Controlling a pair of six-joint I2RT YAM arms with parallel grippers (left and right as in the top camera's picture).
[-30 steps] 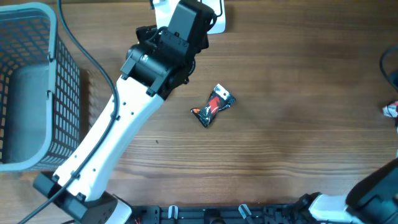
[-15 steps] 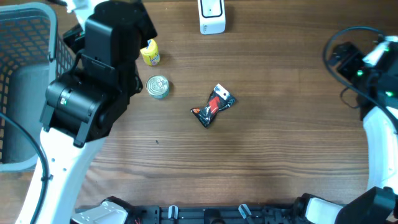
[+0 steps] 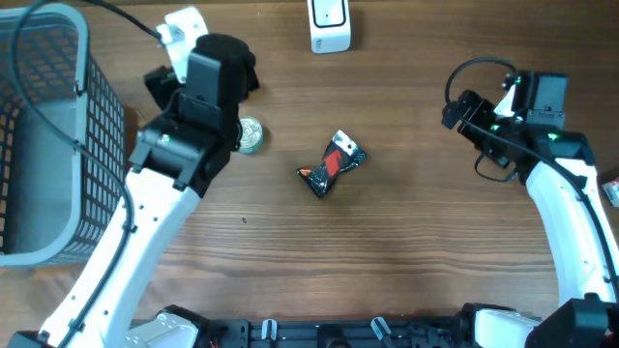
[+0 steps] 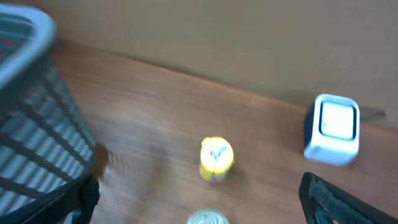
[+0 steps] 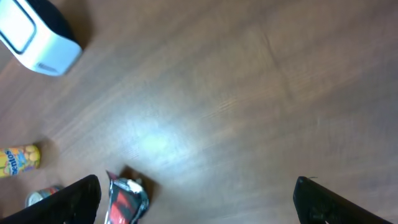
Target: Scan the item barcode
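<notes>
The snack packet [image 3: 331, 165] lies flat in the middle of the frame on the table [image 3: 416, 251]. Its long side runs from lower left to upper right, with the white end at the upper right. It has not moved. The left gripper [image 4: 199, 186] and right gripper [image 5: 196, 186] are both wide and hold nothing. The right arm has come in from the right edge.
</notes>
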